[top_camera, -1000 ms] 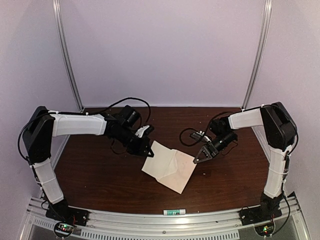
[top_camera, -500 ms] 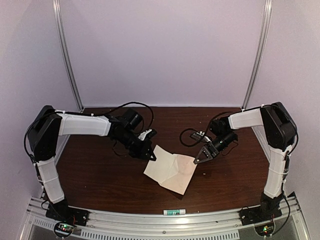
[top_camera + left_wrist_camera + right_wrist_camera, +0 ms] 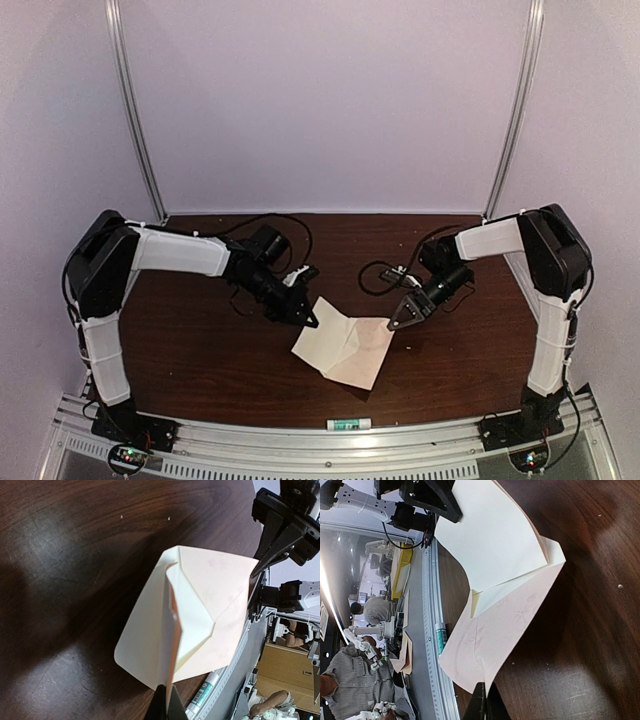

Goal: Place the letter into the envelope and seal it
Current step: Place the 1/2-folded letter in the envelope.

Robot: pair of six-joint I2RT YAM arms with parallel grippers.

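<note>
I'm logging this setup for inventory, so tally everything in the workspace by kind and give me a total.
Paper sheets: 2 (the letter, the envelope)
Grippers: 2 (left gripper, right gripper)
Green-and-white tube: 1
Total: 5

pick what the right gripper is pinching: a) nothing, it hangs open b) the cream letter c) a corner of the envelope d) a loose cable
c: in the right wrist view the right gripper is closed on the near corner of the pinkish envelope, while the left gripper holds the cream letter.
</note>
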